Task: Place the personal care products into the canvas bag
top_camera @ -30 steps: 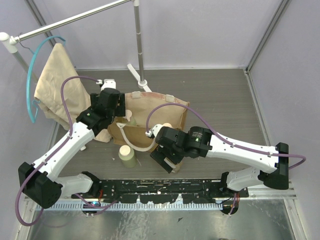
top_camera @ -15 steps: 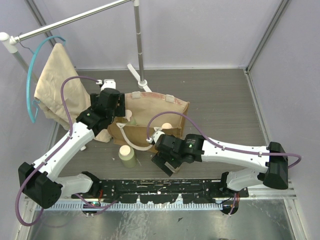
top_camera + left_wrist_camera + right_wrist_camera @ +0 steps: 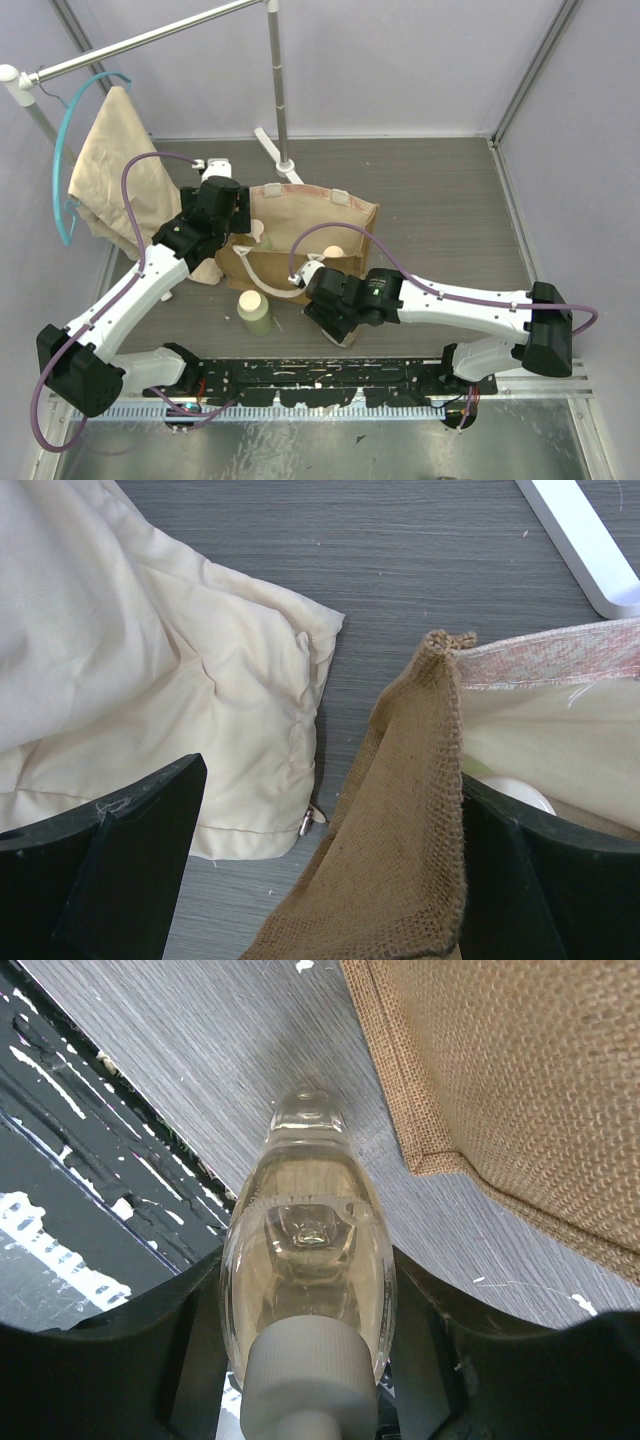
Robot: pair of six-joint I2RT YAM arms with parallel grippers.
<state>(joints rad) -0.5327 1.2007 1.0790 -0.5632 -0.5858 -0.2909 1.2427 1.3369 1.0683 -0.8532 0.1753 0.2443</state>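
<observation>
The clear bottle [image 3: 305,1210] of amber liquid, with a pale ribbed cap, stands on the table just off the canvas bag's [image 3: 520,1080] corner. My right gripper [image 3: 307,1265] is shut on its sides. That gripper [image 3: 338,325] sits in front of the tan canvas bag [image 3: 310,215]. A pale green bottle [image 3: 253,312] with a beige cap stands left of it. A round cream cap [image 3: 333,250] shows inside the bag. My left gripper [image 3: 330,780] is open and straddles the bag's left corner wall [image 3: 410,810]. Its right finger [image 3: 540,880] is inside, by a white cap [image 3: 515,792].
A limp beige cloth [image 3: 150,680] lies left of the bag and hangs from a teal hanger [image 3: 70,150]. A rack's pole and white foot [image 3: 280,150] stand behind the bag. A black strip [image 3: 60,1160] runs along the table's near edge beside the clear bottle.
My right gripper has shifted slightly left and low in front of the bag, and its jaws have closed on the clear bottle. The left arm has not moved.
</observation>
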